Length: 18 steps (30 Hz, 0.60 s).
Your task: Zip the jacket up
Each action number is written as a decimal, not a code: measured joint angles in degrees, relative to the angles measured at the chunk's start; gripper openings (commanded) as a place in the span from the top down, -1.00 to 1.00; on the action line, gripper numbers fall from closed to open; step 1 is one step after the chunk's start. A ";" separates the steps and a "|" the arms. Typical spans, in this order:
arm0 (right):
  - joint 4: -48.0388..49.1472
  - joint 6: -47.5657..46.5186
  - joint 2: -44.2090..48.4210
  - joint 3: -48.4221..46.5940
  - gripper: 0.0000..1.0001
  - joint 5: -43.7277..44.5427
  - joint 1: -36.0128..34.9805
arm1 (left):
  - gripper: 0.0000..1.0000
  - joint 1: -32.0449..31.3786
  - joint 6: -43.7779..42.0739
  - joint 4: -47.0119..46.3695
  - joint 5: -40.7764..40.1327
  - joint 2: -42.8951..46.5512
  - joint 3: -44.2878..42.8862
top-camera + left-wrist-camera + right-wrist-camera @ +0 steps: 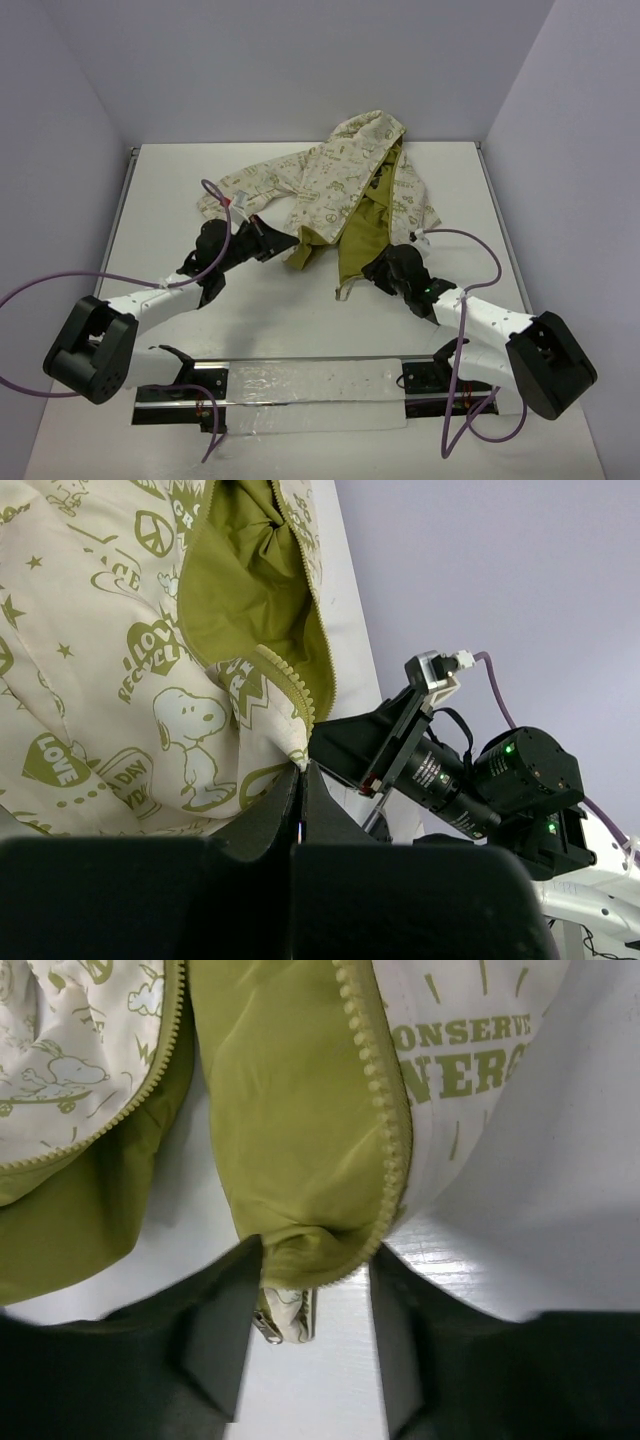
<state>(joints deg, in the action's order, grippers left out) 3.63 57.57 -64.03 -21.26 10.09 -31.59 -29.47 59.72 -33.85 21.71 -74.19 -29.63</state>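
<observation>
The jacket (340,190) lies unzipped on the desk (300,315), olive lining showing, spread out ahead of both grippers. The left gripper (300,780), fingers pressed together, pinches one bottom front corner by the zipper teeth. The right gripper (312,1260) straddles the other corner, jaws part-spread, fabric filling the gap between them.

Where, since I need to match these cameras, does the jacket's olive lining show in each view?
Top external: the jacket's olive lining sits centre, running down toward the right gripper.
Left wrist: lining at top centre, ringed by cream fabric.
Right wrist: lining fills the upper middle, its end between that gripper's fingers.
Shared landmark: the zipper teeth edging the lining, clearest in both wrist views.
</observation>
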 measured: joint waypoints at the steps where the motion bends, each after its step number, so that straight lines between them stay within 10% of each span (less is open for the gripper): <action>1: 0.20 -0.13 0.00 0.00 0.28 0.02 0.00 | 1.00 -0.05 0.00 0.00 0.05 -0.05 0.00; 4: 0.22 -0.39 0.00 0.00 0.98 0.47 -0.01 | 1.00 -0.07 -0.07 -0.01 0.79 -0.51 -0.20; 18: -17.86 -13.76 6.91 -15.56 1.00 7.83 0.05 | 1.00 -0.78 -3.88 12.27 -3.03 1.82 -6.79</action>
<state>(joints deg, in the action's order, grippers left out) -14.23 43.81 -57.12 -36.82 17.92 -31.54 -30.25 55.85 -21.58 18.68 -72.36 -36.42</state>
